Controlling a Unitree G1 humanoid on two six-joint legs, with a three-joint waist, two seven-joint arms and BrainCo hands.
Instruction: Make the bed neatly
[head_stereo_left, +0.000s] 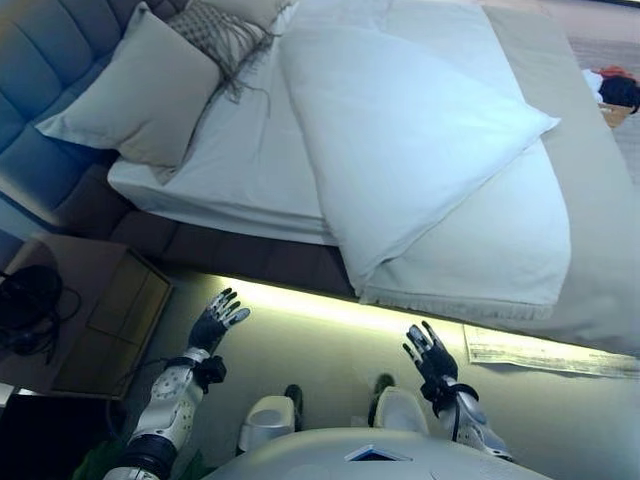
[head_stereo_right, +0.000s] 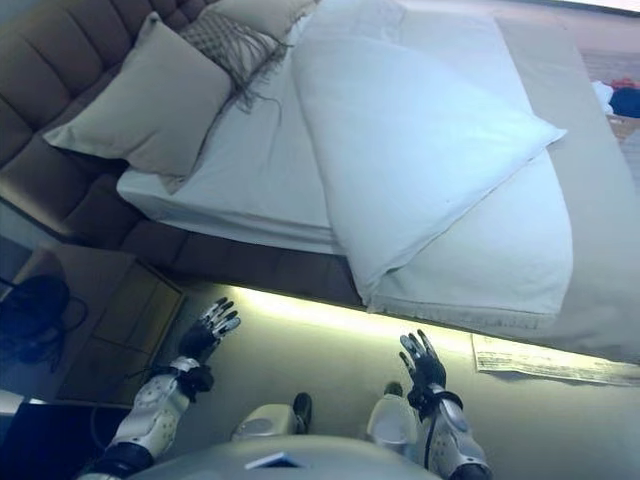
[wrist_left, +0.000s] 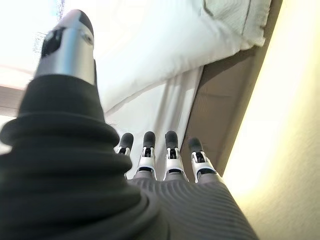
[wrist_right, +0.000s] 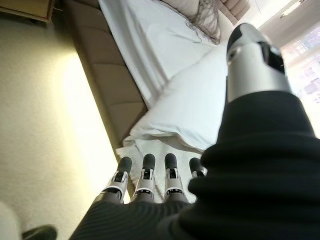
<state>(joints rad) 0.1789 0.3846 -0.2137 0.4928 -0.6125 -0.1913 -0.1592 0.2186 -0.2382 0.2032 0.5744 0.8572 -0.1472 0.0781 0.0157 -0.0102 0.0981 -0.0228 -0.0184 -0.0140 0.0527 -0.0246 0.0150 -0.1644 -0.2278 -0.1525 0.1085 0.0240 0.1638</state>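
Left eye view shows our left hand (head_stereo_left: 215, 318) and right hand (head_stereo_left: 430, 352) spread, empty, beside the bed (head_stereo_left: 250, 160). We judge the folded white duvet (head_stereo_left: 420, 150) soft and light; take its near corner.

Wooden nightstand (head_stereo_left: 105, 320) beside bed; dark object (head_stereo_left: 30, 300), perhaps a bag.

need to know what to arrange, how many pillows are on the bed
3: a large beige pillow against the headboard, a patterned fringed cushion next to it, and another pillow cut off by the frame's top. More could be hidden under the folded white duvet.
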